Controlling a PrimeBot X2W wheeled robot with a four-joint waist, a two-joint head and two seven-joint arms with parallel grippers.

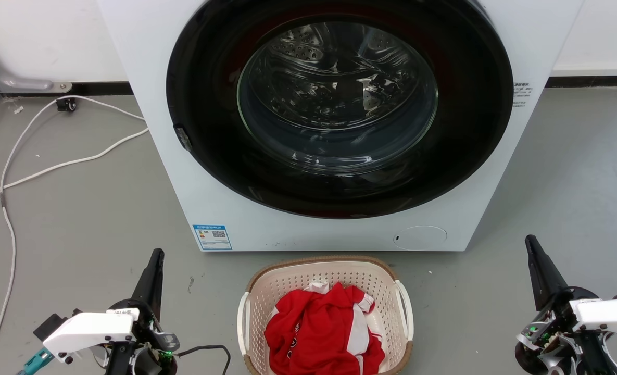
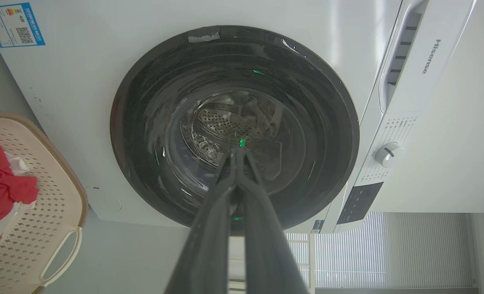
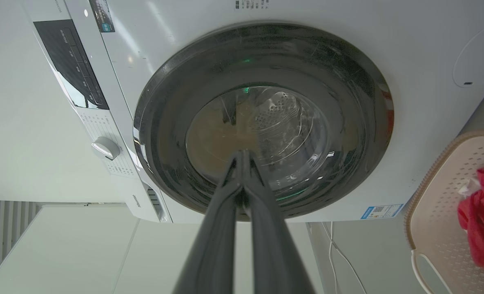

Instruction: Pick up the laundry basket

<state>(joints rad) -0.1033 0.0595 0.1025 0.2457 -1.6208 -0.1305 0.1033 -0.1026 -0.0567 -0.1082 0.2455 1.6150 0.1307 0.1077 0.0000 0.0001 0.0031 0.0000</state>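
Observation:
The laundry basket point(image 1: 386, 284), beige perforated plastic with a brown woven-look rim and white side handles, sits on the grey floor in front of the washing machine, at the bottom middle of the head view. Red and white clothing point(image 1: 324, 330) fills it. The basket also shows at the left edge of the left wrist view point(image 2: 50, 196) and the right edge of the right wrist view point(image 3: 438, 204). My left gripper point(image 1: 156, 255) is shut and empty, well left of the basket. My right gripper point(image 1: 530, 240) is shut and empty, well right of it.
A white front-loading washing machine point(image 1: 173, 172) with a closed dark round door point(image 1: 339, 109) stands right behind the basket. White cables point(image 1: 53, 166) trail over the floor at the left. Open grey floor lies on both sides of the basket.

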